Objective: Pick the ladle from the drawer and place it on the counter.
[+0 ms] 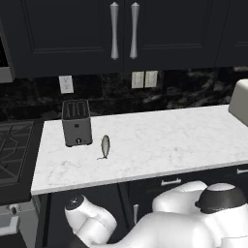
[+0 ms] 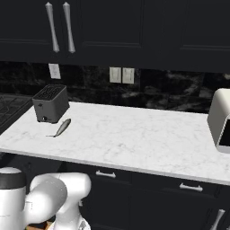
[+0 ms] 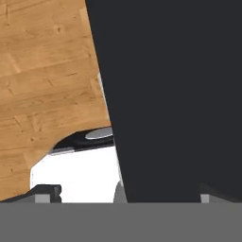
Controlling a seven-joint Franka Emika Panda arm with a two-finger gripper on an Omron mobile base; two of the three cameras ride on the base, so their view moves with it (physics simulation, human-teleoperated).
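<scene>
Ladle: its place cannot be told, and nothing shows what any drawer holds. The gripper [image 3: 127, 194] hangs low, its two tips spread wide and grasping nothing. Right in front of it, close up, is a flat black cabinet front [image 3: 179, 94]; whether this is the drawer is unclear. Wooden floor [image 3: 42, 71] lies off to one side. Well above the gripper, the white marble surface [image 1: 160, 140] carries a dark toaster [image 1: 76, 123], a small grey fish [image 1: 104, 146] just beside it, and a white appliance [image 1: 240, 101] at the far end. A dark drawer front with a silver bar handle [image 1: 170, 182] sits under the surface edge.
</scene>
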